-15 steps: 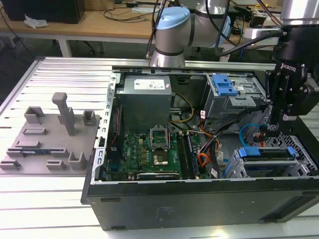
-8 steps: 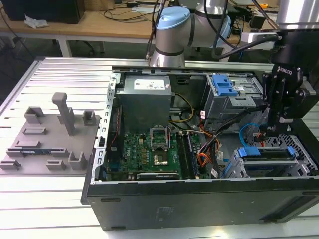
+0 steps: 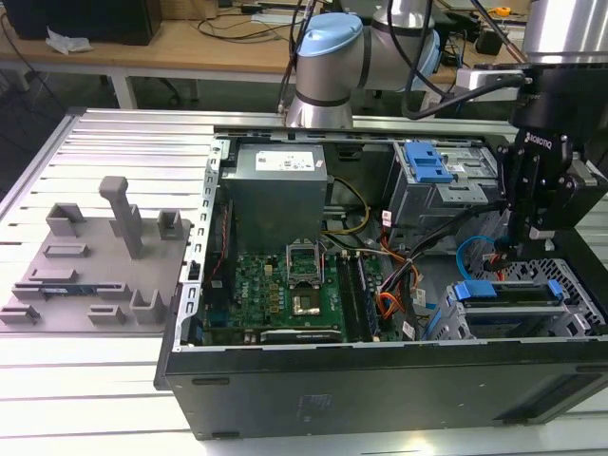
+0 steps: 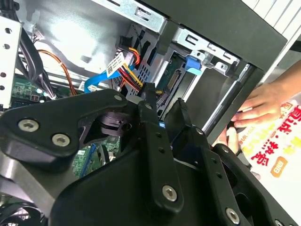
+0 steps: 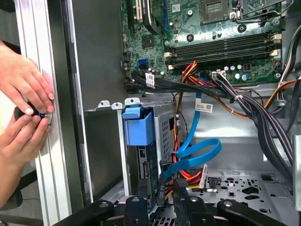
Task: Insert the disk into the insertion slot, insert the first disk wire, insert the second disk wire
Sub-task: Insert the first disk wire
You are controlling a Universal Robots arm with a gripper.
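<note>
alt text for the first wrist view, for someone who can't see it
The gripper hangs inside an open computer case, close to the disk, which sits in the insertion slot beside a blue cable. A person's hands are at the metal rail outside the case.

the exterior view looks down from high and well back onto the whole open computer case (image 3: 361,380) on the ribbed worktop (image 3: 114,123). the first wrist view rides close behind the hand (image 5: 161,190), facing into the insertion slot (image 5: 163,134) with the motherboard (image 5: 221,42) beyond. the second wrist view looks along the hand from nearer still, at a slant. all three share the blue cable (image 5: 195,155) beside that slot.
</note>
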